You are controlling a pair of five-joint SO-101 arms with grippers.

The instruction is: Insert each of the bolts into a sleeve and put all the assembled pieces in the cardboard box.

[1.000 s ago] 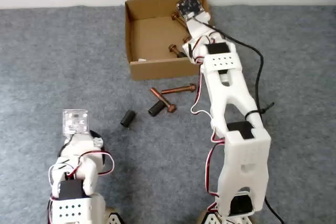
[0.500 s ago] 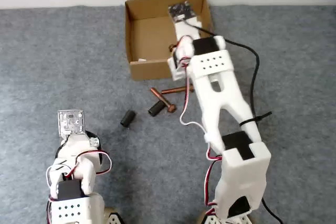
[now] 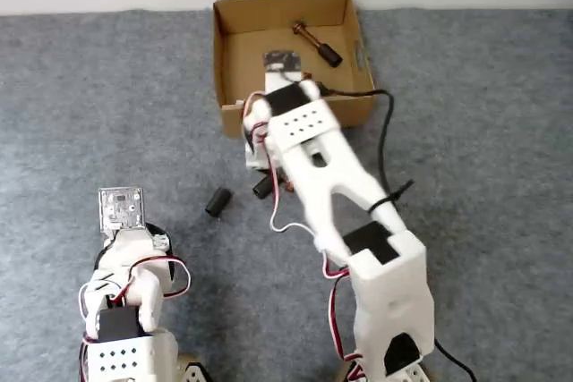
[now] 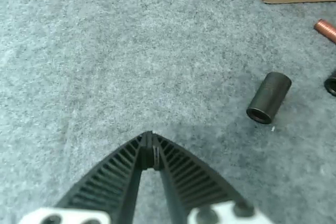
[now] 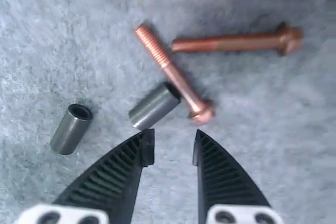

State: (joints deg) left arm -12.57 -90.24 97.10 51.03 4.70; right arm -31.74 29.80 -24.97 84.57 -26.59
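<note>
My right gripper (image 5: 170, 148) hangs spread above the table (image 3: 492, 131), its tips near a sleeve (image 5: 155, 106) that lies against a bolt (image 5: 173, 74) — a second bolt (image 5: 236, 41) lies beyond, nearer the box (image 3: 219, 60), and a second sleeve (image 5: 72, 128) lies apart to one side. My left gripper (image 4: 148, 148) is pressed together, holding nothing. One assembled piece (image 3: 315, 42) lies in the box.

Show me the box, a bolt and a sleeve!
box (image 3: 255, 51), high view, bare floor.
bolt (image 5: 236, 42), right wrist view, mid shank.
sleeve (image 4: 269, 97), left wrist view, curved side.
</note>
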